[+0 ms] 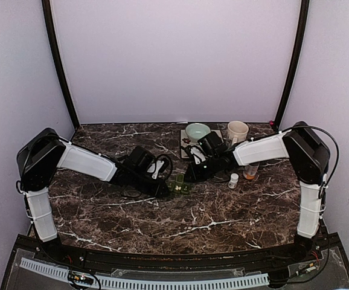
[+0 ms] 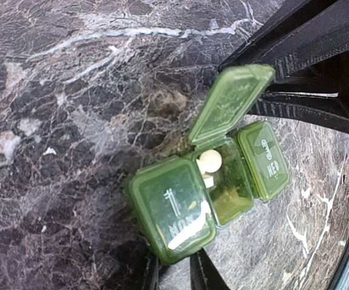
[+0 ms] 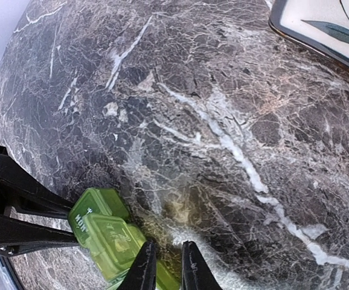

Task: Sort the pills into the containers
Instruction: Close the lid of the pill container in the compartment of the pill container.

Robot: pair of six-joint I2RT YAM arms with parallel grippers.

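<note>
left gripper (image 2: pixel 177 273): clamped on the pill box (image 2: pixel 174 205), MON end
right gripper (image 3: pixel 167 269): looks nearly closed at its raised middle lid (image 2: pixel 229 103)
pill (image 2: pixel 210 161): 1 and part of a second seen in the opened compartment, between both

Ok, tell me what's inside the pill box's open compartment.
Green plastic pill box: one round pale pill, part of a second beside it. Closed lids hide the neighbouring compartments.

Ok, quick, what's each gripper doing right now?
Left gripper: closed on the pill box.
Right gripper: nearly closed at the box's open lid; whether it grips the lid cannot be told.
</note>
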